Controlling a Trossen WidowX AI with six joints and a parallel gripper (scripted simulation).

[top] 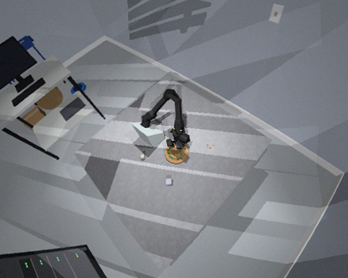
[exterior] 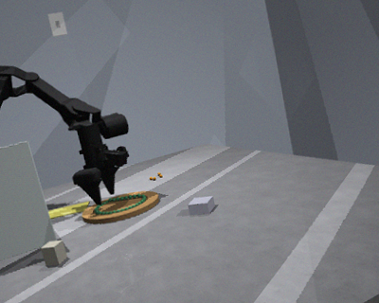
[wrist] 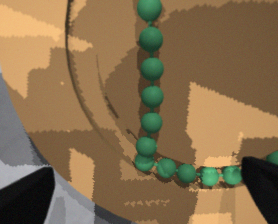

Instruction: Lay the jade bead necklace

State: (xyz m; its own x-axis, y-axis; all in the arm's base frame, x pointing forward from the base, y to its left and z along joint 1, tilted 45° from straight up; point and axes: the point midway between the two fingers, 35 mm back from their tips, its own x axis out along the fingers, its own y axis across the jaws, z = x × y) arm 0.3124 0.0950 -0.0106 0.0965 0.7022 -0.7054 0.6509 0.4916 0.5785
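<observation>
The round wooden bead board [top: 177, 162] [exterior: 155, 203] [wrist: 37, 92] lies flat. The jade bead necklace [exterior: 116, 211] [wrist: 152, 69] rests on it as a green loop. In the wrist view, a nearly straight run of beads lies inward of the curved groove lines, bends sharply at the lower middle, then follows the groove's curve to the right. Whether the beads there sit down in it I cannot tell. My gripper [exterior: 105, 199] [wrist: 148, 170] is open and empty, low over the board's edge, its fingertips on either side of the bend. The right finger hides part of the lower run.
A pale green wedge-like block [top: 149, 135] [exterior: 7, 204] stands beside the arm. A beige cube [top: 142, 156] [exterior: 55, 255], a lavender block [top: 169, 181] [exterior: 202, 206], a yellow strip [exterior: 70, 209] and small orange pieces [top: 210, 146] [exterior: 152, 178] lie around the board.
</observation>
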